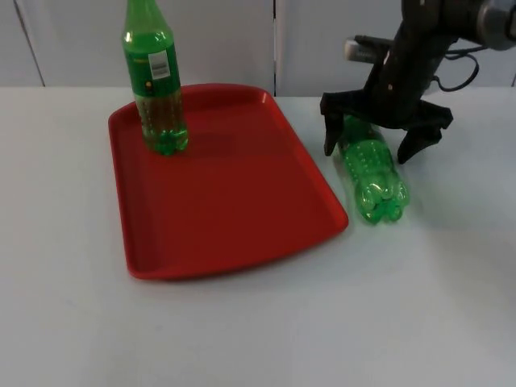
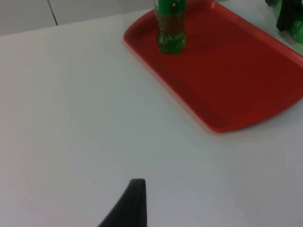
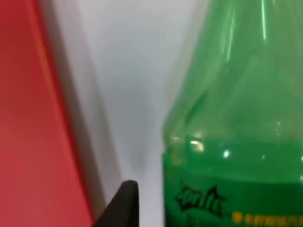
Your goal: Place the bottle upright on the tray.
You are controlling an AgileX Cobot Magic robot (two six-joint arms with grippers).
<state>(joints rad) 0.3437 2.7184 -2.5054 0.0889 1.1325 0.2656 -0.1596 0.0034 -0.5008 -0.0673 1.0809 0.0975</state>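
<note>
A green bottle [image 1: 372, 173] lies on its side on the white table, just right of the red tray [image 1: 234, 193], its base toward the front. My right gripper [image 1: 368, 145] is open and straddles the lying bottle's upper part, one finger on each side. In the right wrist view that bottle [image 3: 236, 118] looms close, with the tray's edge [image 3: 28, 118] beside it. A second green bottle [image 1: 157, 89] stands upright in the tray's back left corner. My left gripper [image 2: 135, 205] waits over bare table left of the tray [image 2: 236, 80], looking toward the upright bottle [image 2: 170, 28].
The grey partition wall [image 1: 242, 40] closes the table behind the tray. White table top [image 1: 322, 322] stretches in front of the tray and the lying bottle.
</note>
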